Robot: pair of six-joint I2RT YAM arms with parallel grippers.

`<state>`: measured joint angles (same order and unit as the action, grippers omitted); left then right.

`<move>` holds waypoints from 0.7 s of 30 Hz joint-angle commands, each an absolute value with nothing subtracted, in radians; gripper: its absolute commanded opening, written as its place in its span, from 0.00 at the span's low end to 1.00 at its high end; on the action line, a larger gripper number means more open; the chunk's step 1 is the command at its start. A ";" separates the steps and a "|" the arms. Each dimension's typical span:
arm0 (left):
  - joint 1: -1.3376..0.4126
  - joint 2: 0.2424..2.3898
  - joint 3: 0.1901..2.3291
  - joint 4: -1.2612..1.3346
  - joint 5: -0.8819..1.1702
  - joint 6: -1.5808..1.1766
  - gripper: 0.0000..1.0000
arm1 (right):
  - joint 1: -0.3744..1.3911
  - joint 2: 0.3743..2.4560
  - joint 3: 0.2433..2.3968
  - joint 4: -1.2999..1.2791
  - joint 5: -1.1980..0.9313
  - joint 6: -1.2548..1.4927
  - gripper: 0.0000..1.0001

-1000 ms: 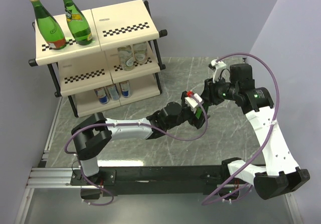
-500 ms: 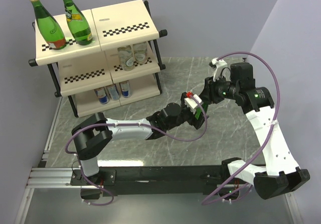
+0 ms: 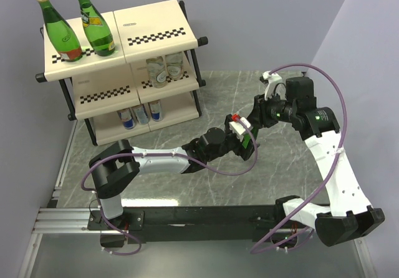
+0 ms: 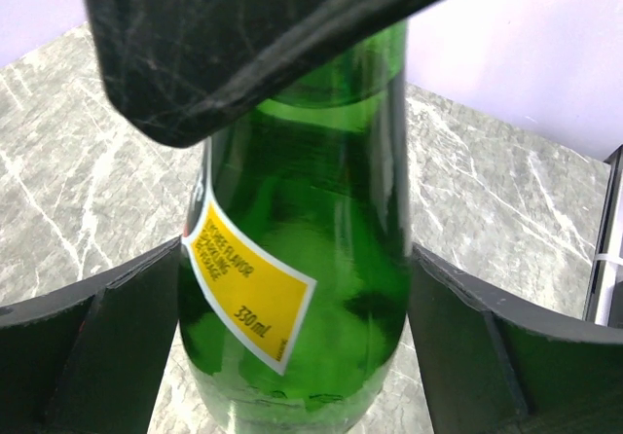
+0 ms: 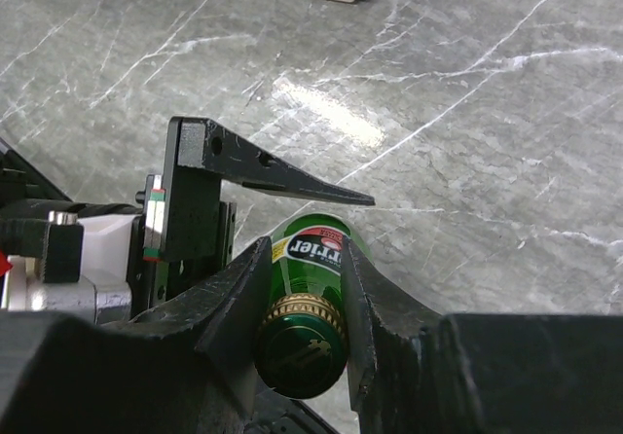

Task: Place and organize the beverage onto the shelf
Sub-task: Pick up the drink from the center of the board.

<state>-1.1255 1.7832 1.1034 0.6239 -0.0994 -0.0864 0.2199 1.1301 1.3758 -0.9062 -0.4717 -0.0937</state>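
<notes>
We start with the three-tier shelf of cream panels with checkered strips on a black tube frame (image 3: 156,19), which stands at the far left of the grey marble table (image 3: 206,194). Its top tier carries two tall green glass bottles with gold caps (image 3: 60,28), upright and side by side on the left panel. The middle tier holds two short clear bottles (image 3: 165,69) on its right panel. On the lowest tier three slim blue-silver cans (image 3: 141,113) stand in a row.

The third green glass bottle (image 4: 311,210), with its yellow label, is over the middle of the table, well apart from the shelf, between the two arms. We cannot tell whether its base rests on the marble.

The right gripper (image 5: 305,249) is clamped on its neck just under the cap. That arm rises from its base at the near right, bends at the far side and points its wrist leftward.

The left arm stretches low across the table toward the right. The left gripper (image 4: 294,288) has its jaws spread wide to either side of the bottle's body, tight beside the glass. They do not press on it.
</notes>
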 commanded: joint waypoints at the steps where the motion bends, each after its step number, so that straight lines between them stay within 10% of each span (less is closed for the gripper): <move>1: -1.129 1.746 1.120 0.664 -0.078 -0.080 0.93 | 0.216 1.117 1.408 -0.778 -0.502 -0.067 0.00; 21: -1.131 1.704 1.129 0.661 -0.080 -0.066 0.92 | 0.216 1.124 1.390 -0.769 -0.495 -0.072 0.00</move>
<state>-1.1255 1.7557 1.1034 0.6235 -0.0853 -0.0837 0.2199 1.1374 1.3666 -0.8978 -0.4648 -0.0937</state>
